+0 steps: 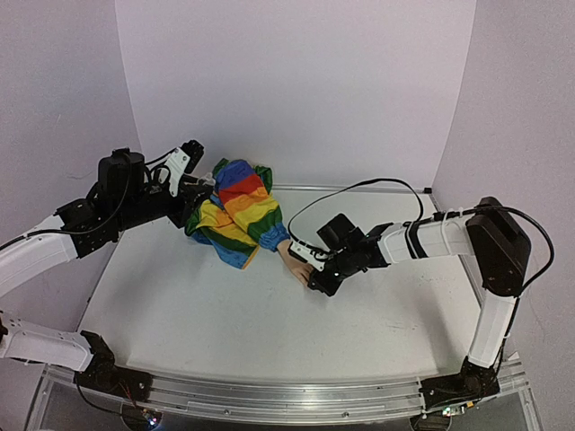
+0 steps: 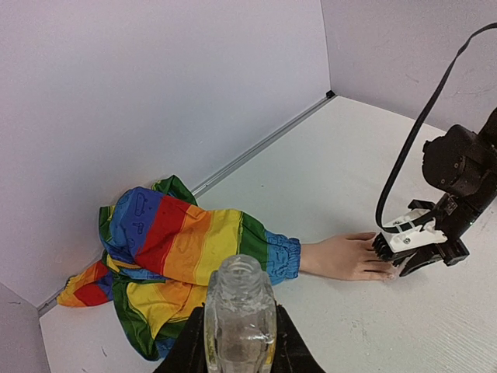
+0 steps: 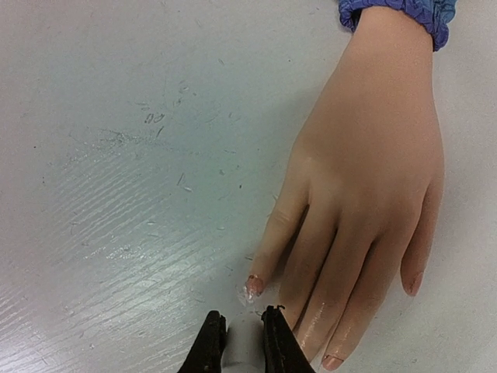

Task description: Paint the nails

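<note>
A peach mannequin hand (image 3: 373, 171) lies flat on the table, its arm in a rainbow-striped sleeve (image 1: 238, 211). The nails are pale: one on the leftmost finger (image 3: 254, 285) looks wet and glossy, and two others (image 3: 332, 362) (image 3: 410, 284) show further right. My right gripper (image 3: 235, 346) is shut on a white cap (image 3: 242, 346), just short of that glossy nail. In the top view it (image 1: 314, 277) sits at the fingertips of the hand (image 1: 293, 259). My left gripper (image 2: 239, 338) is shut on a clear uncapped bottle (image 2: 239, 307), held upright above the sleeve (image 2: 186, 249).
Lilac walls enclose the white table (image 1: 198, 314) at the back and both sides. The sleeve bunches up near the back wall beside the left arm (image 1: 121, 193). A black cable (image 1: 359, 189) loops above the right arm.
</note>
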